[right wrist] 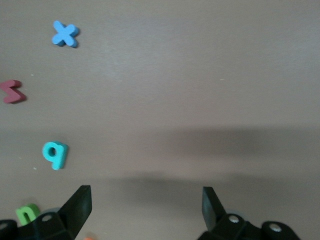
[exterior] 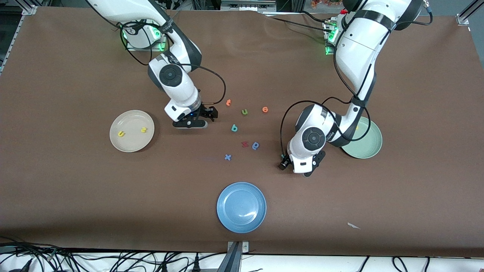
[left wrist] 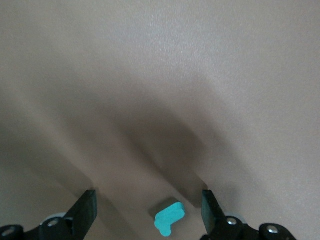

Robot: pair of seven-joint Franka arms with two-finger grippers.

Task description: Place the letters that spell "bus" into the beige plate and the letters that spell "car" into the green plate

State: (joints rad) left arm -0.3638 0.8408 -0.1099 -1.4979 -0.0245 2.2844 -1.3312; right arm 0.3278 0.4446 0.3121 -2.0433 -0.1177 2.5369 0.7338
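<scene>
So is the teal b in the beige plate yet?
No, the teal b lies on the bare table among the loose letters, while the beige plate holds only two yellow letters.

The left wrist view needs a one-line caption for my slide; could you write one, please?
Left claw, open, straddling a small teal foam letter lying on the brown table.

A brown desk (exterior: 75, 196) carries three plates: a beige plate (exterior: 124, 141) toward the right arm's end, a green plate (exterior: 368, 149) toward the left arm's end, and a blue plate (exterior: 241, 207) nearest the front camera. Loose letters lie between the beige and green plates: orange letters (exterior: 228, 102), an olive u (exterior: 244, 112), a teal b (exterior: 234, 128), a red z (exterior: 244, 144), a blue rounded letter (exterior: 255, 145) and a blue x (exterior: 227, 157). A white scrap (exterior: 353, 225) lies near the front edge.
</scene>
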